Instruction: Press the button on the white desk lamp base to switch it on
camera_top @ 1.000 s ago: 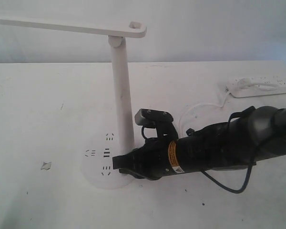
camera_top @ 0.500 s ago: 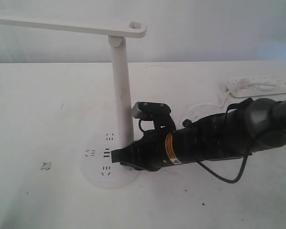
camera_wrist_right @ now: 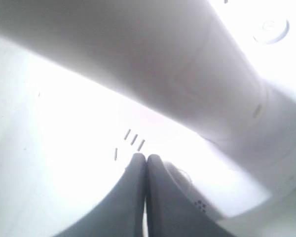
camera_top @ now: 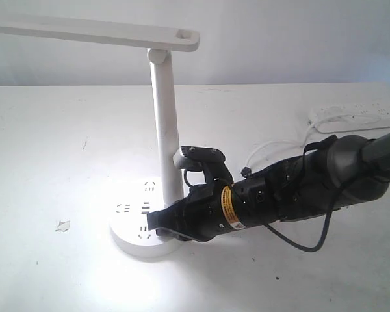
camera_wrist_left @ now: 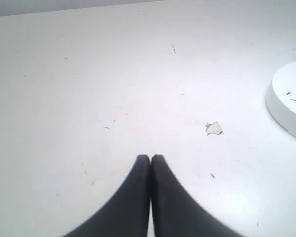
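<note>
The white desk lamp base [camera_top: 131, 234] is a round flat disc with dark socket slots, and its tall stem [camera_top: 165, 130] rises to a long head. The lamp is lit and throws a bright pool over the base and table. My right gripper [camera_top: 157, 222] is shut, with its tips resting low on the base beside the stem. In the right wrist view the shut tips [camera_wrist_right: 146, 158] touch the glowing base [camera_wrist_right: 79, 148] just below some socket slots [camera_wrist_right: 133, 138]. My left gripper [camera_wrist_left: 150, 158] is shut over bare table, with the base's rim [camera_wrist_left: 281, 106] off to one side.
A long white power strip [camera_top: 361, 119] lies at the back right, and a white cable [camera_top: 273, 148] loops from it toward the lamp. A small scrap [camera_top: 63, 225] lies on the white table [camera_top: 52, 149] left of the base.
The lamp has come on, brightening the base and the table around it. My right gripper dropped slightly onto the base after rising half a second ago.
</note>
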`<state>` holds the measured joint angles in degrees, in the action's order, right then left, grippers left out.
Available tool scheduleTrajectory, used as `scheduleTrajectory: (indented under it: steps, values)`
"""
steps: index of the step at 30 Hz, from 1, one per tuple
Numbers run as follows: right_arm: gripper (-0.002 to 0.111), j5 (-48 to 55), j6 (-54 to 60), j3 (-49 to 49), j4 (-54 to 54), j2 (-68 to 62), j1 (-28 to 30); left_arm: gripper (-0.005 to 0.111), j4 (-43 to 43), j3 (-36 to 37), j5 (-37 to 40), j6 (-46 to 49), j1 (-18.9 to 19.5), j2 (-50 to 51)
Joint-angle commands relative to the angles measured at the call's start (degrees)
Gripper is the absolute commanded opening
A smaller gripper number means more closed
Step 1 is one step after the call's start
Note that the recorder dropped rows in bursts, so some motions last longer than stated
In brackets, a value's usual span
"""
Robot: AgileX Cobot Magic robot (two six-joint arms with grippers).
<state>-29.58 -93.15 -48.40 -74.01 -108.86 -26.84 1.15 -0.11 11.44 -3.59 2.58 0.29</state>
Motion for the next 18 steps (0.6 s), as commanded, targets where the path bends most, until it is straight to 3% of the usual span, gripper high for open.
scheduleTrajectory:
  steps: [1, 9, 15, 18]
  values:
    - [0.0, 2.5, -0.1, 0.5, -1.4, -0.6, 0.0, 0.0, -0.3, 0.1, -0.1, 0.0, 0.1, 0.4]
    - [0.0, 2.8, 0.4, -0.3, -1.7, 12.6, 0.0, 0.0, -0.3, 0.1, -0.1, 0.0, 0.1, 0.4]
    - [0.0, 7.4, 0.0, 3.7, -17.1, 35.7, 0.0, 0.0, -0.3, 0.1, -0.1, 0.0, 0.1, 0.4]
    - [0.0, 11.0, -0.1, 5.8, -17.5, 44.3, 0.0, 0.0, -0.3, 0.1, -0.1, 0.0, 0.1, 0.4]
